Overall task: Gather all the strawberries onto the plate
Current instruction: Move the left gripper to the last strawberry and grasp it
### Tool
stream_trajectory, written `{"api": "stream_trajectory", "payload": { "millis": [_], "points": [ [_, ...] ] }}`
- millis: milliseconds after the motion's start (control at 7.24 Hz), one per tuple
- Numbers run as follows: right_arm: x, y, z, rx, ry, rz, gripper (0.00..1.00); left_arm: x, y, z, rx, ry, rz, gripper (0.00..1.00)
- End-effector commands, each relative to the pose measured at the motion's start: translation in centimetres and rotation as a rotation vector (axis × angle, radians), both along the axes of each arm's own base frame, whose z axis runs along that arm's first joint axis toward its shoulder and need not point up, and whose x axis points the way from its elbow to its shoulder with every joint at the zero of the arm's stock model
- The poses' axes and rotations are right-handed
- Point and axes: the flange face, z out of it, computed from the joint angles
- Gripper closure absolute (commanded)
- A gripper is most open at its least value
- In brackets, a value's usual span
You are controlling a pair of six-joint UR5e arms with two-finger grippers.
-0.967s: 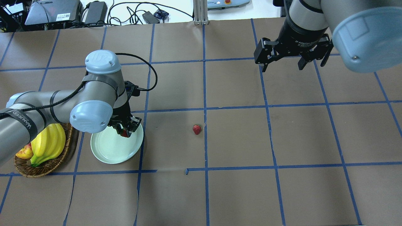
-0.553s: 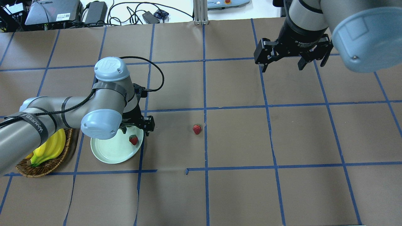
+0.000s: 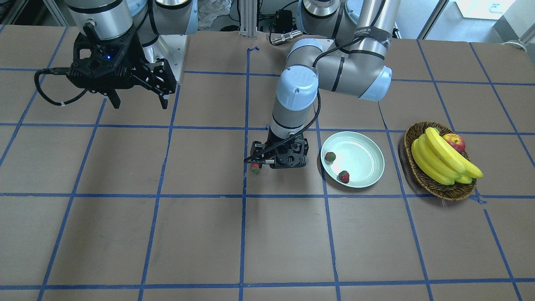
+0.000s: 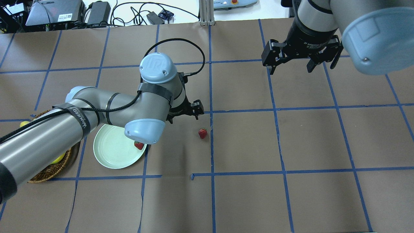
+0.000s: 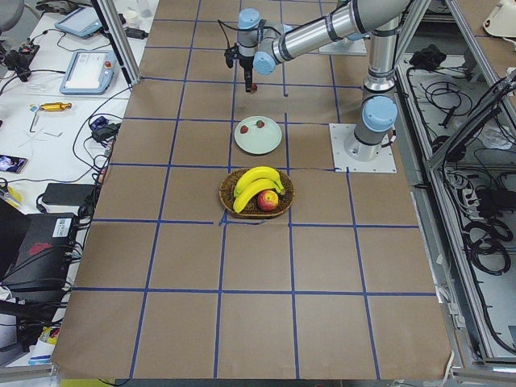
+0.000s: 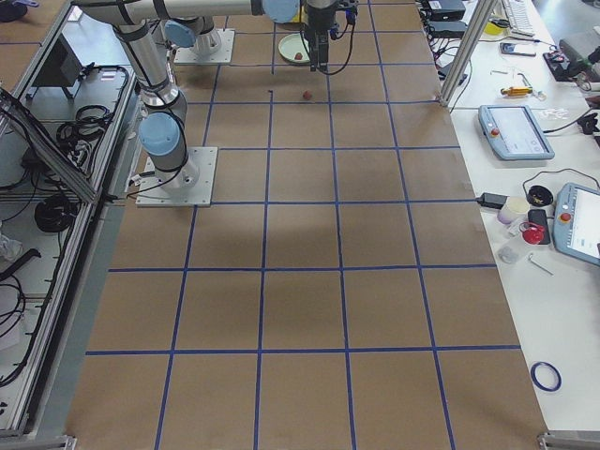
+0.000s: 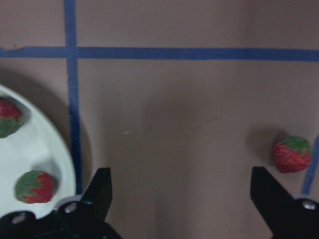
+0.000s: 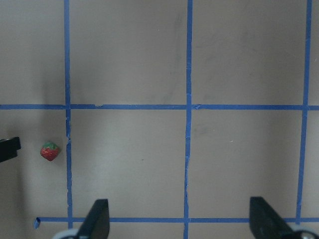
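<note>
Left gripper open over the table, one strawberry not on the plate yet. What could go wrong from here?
1. The last strawberry sits off-centre in the wrist view, close to one finger of the open left gripper. A descent without recentring may nudge it and roll it away.
2. The two plated strawberries lie near the plate rim on the gripper side. A low return or a clumsy drop could knock them or shift the plate.

Plate is reading smooth and glossy, table cover is looking like matt brown paper with blue tape, basket is showing rough woven wicker, left arm is showing matt grey metal with smooth pale-blue plastic caps.
</note>
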Motion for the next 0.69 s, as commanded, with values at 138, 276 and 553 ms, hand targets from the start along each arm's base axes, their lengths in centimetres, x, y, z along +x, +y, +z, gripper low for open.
{"api": "stream_trajectory", "payload": {
  "millis": [138,276,553],
  "points": [
    [0.0,0.0,0.0,0.0,0.001,0.0,0.0,-4.5,1.5,-5.2,0.03,-0.045,-0.016,0.15],
    [0.0,0.0,0.0,0.0,0.001,0.0,0.0,-5.1,1.8,-6.0,0.041,-0.054,-0.035,0.22],
    [0.0,0.0,0.0,0.0,0.001,0.0,0.0,-5.1,2.0,-6.5,0.041,-0.078,-0.052,0.51]
  ]
}}
